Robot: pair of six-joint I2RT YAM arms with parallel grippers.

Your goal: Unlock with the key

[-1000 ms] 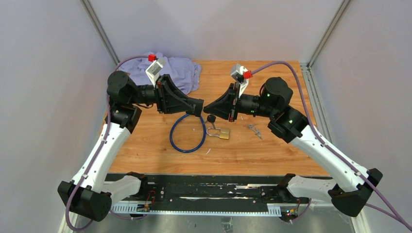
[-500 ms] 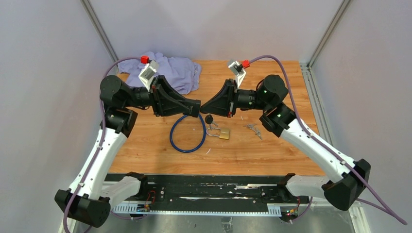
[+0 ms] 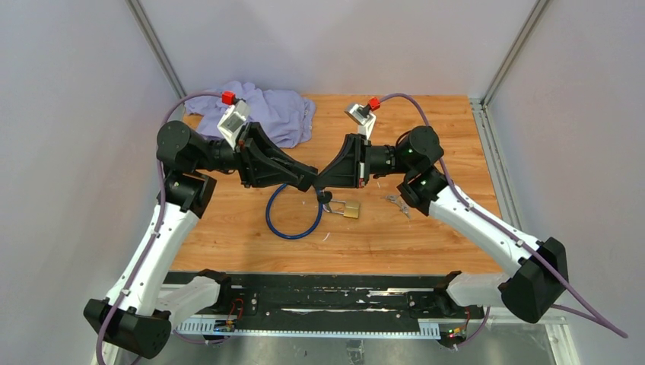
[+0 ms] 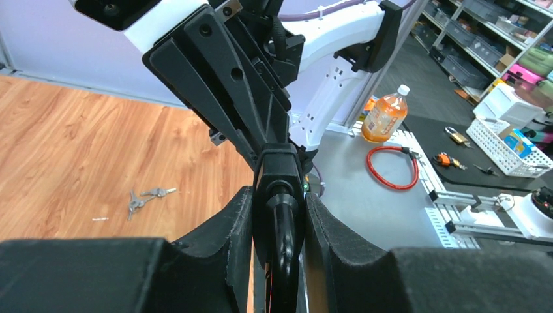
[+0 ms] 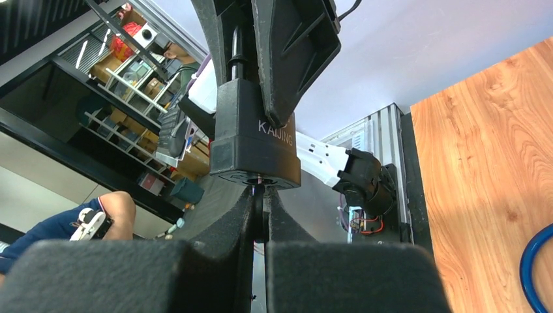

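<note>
Over the table (image 3: 441, 228), mid-air: black padlock (image 5: 257, 140) clamped in left gripper (image 3: 307, 181), keyhole (image 5: 259, 177) toward right gripper (image 3: 327, 179). Right jaws pinched together on key (image 5: 260, 190), blade in line with keyhole, tip inside it. Right jaws' release of key judged next.

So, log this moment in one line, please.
left jaws: shut on black KAIJING lock | right jaws: shut on key | key: in lock's keyhole

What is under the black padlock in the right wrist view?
The right gripper, shut on a thin key entering the black padlock's keyhole. Its fingers cover the rest of the key.
</note>
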